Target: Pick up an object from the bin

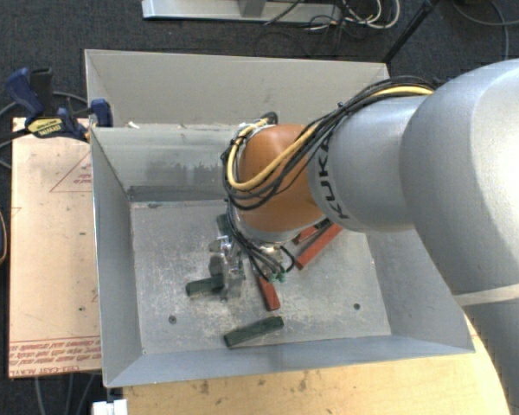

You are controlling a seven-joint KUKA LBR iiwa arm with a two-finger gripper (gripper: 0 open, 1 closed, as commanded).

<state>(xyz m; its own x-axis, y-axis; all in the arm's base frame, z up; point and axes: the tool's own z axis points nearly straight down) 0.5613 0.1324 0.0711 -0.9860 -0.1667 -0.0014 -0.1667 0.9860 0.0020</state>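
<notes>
One gripper [228, 264] sits low near the middle of the grey bin [112, 232], under the arm's orange cover [272, 180]; whether it stands open or closed cannot be told. Right at the gripper's tip, toward the view's left, lies a dark green angled piece [206, 287]. Just right of the gripper lie red blocks [316, 239]. Below the gripper, near the bin's front wall, a dark green bar [253, 331] lies apart
</notes>
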